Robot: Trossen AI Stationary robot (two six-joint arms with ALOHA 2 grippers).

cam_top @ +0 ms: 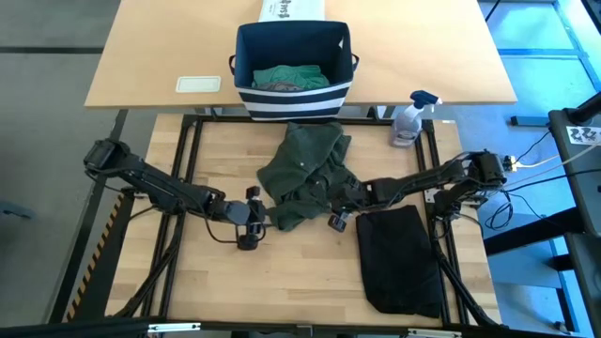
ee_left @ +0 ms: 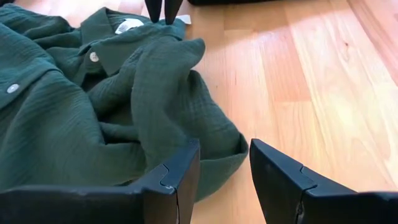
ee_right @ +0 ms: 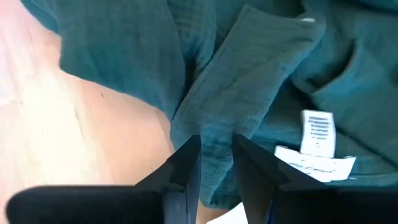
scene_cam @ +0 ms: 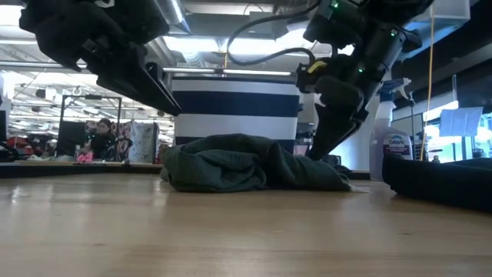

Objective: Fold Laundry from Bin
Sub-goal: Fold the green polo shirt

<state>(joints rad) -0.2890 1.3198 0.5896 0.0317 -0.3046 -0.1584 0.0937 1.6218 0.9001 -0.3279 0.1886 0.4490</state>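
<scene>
Risks lifting only one loose fold and dragging the crumpled dark green shirt (cam_top: pixel 305 174), heaped on the surface just in front of the bin (cam_top: pixel 292 70), since left end effector (ee_left: pixel 224 163) gapes empty at its hem and right end effector (ee_right: pixel 216 158) merely straddles a ridge

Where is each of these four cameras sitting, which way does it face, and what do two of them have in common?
High view: overhead, straight down on the table; both arms, the bin, dark green shirt.
Low view: tabletop height, level toward the room; both arms descend from above.
Left wrist view: on the left arm, facing the shirt's edge; left gripper open, fingers above the cloth.
Right wrist view: on the right arm, close over the shirt; right gripper straddles a fold.
Shared: both wrist views show the shirt's white label.
</scene>
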